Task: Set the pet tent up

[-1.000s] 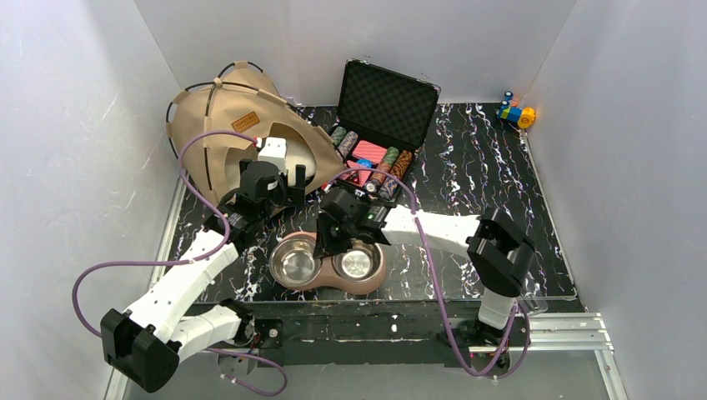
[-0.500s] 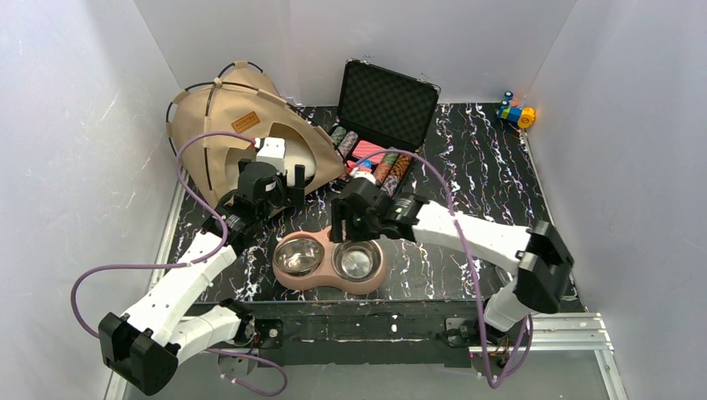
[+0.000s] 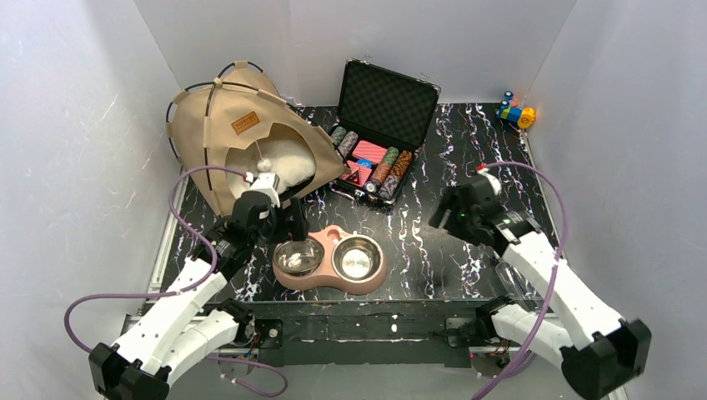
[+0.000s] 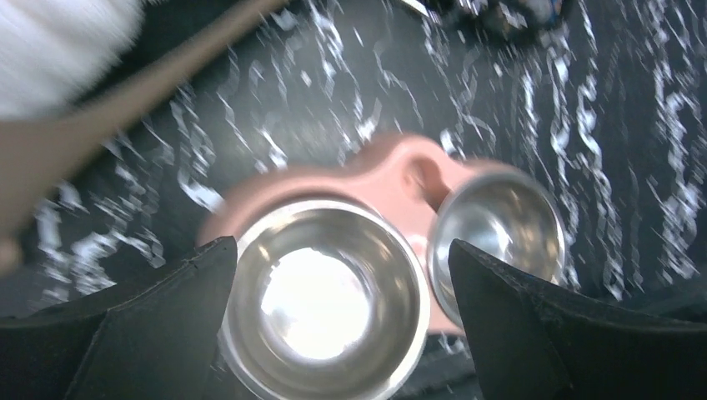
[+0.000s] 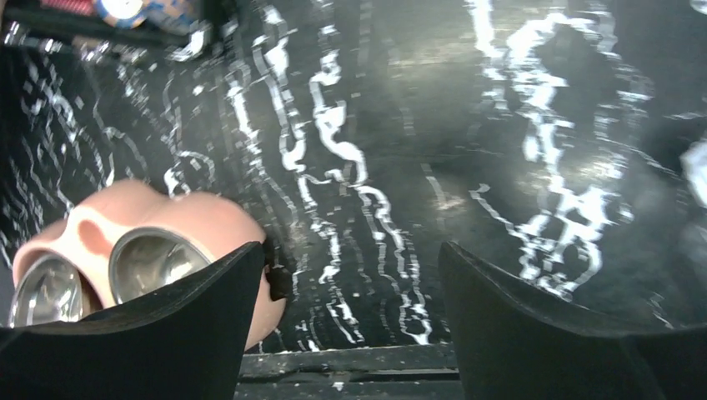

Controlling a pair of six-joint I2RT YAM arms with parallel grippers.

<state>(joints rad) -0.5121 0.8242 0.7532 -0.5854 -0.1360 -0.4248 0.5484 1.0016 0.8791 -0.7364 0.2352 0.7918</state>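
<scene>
The pet tent (image 3: 221, 125) stands at the back left, tan canvas on thin black poles, brown label (image 3: 245, 123) above its arched entrance. A fluffy white cushion (image 3: 282, 161) lies inside the entrance. My left gripper (image 3: 271, 225) hangs open just in front of the tent and holds nothing. In the left wrist view it (image 4: 340, 250) is over the left steel bowl (image 4: 321, 296), with the tent's tan edge (image 4: 100, 125) at the upper left. My right gripper (image 3: 442, 215) is open and empty above bare table at mid right (image 5: 350, 275), far from the tent.
A pink double feeder (image 3: 329, 265) with two steel bowls sits at front centre, seen also in the right wrist view as the feeder (image 5: 192, 221). An open black case (image 3: 383, 108) of poker chips stands behind it. A small colourful toy (image 3: 517, 113) is at the back right corner.
My right arm swung from the feeder out to the right and its jaws opened. My left arm drew back from the tent's entrance toward the feeder, uncovering the cushion. The feeder shifted slightly.
</scene>
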